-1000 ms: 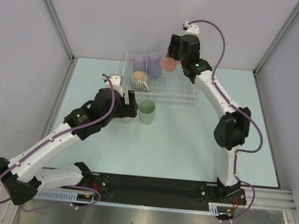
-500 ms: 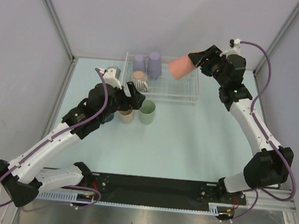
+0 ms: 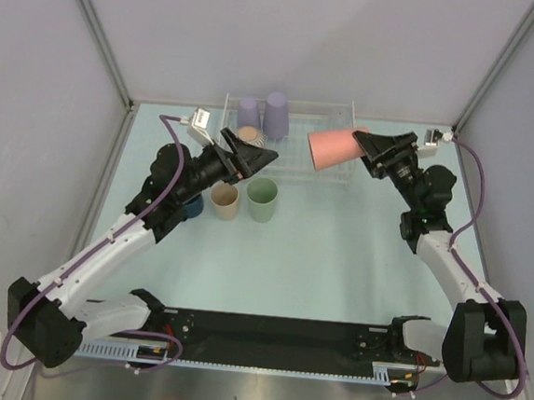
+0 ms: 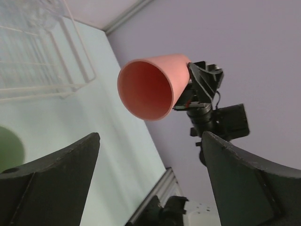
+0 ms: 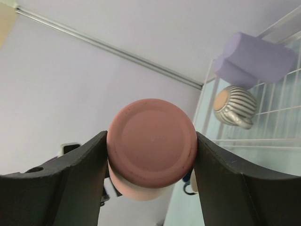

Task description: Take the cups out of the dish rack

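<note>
My right gripper (image 3: 361, 150) is shut on the salmon pink cup (image 3: 331, 148) and holds it on its side in the air, over the right end of the white wire dish rack (image 3: 293, 172). The right wrist view shows the cup's base (image 5: 151, 143) clamped between both fingers. Two lavender cups (image 3: 263, 115) and the ribbed beige-white cup (image 3: 246, 135) are in the rack's left part. My left gripper (image 3: 251, 153) is open and empty, raised near the ribbed cup. Its camera faces the salmon cup's mouth (image 4: 148, 87). The tan cup (image 3: 225, 199), the pale green cup (image 3: 261, 200) and the navy mug (image 3: 192, 208) stand on the table.
The three unloaded cups stand in a row in front of the rack's left end. Grey walls close the table at the left, back and right. The arm bases and a black rail (image 3: 274, 336) run along the near edge.
My right arm has lifted the salmon cup out of the rack's back, swung it right and forward and tipped it sideways. My left gripper has let go of the tan cup and risen.
</note>
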